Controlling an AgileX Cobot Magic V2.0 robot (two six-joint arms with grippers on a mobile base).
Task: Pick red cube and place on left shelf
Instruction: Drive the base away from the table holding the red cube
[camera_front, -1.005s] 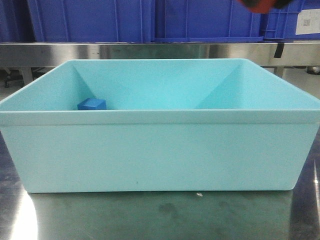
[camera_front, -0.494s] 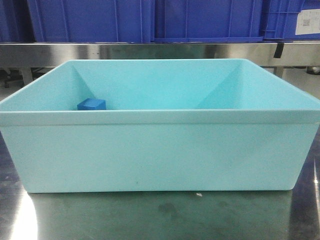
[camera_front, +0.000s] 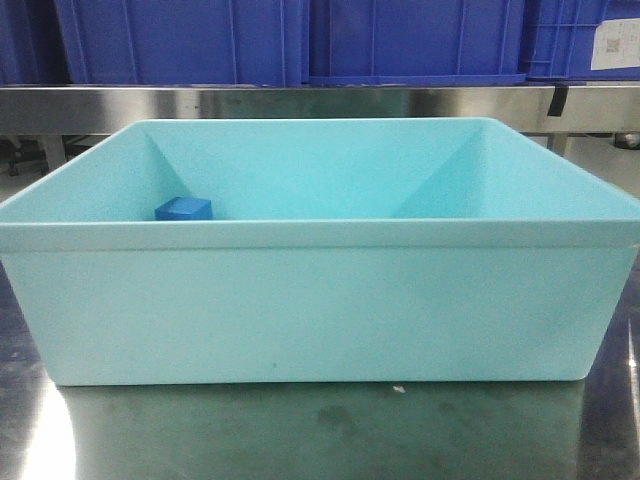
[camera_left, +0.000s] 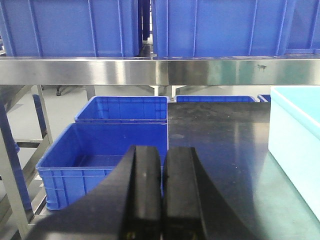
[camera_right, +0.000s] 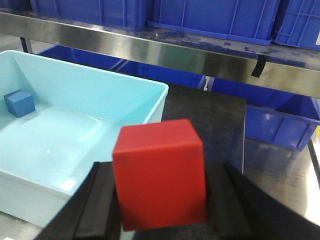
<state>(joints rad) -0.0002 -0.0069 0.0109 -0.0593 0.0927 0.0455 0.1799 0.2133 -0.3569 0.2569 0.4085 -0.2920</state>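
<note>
Red cube (camera_right: 159, 172) gone from front cam's top edge vs 1 s ago, now clamped in R fingers (camera_right: 97, 205) near teal tub (camera_right: 150, 95) rim, L fingers (camera_left: 147, 185) together w/ nothing held, so lift looks done, left shelf (camera_left: 100, 71) placement next.

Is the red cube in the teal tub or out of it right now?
Out. The red cube sits clamped in the right gripper, and the teal tub holds only the blue cube.
</note>
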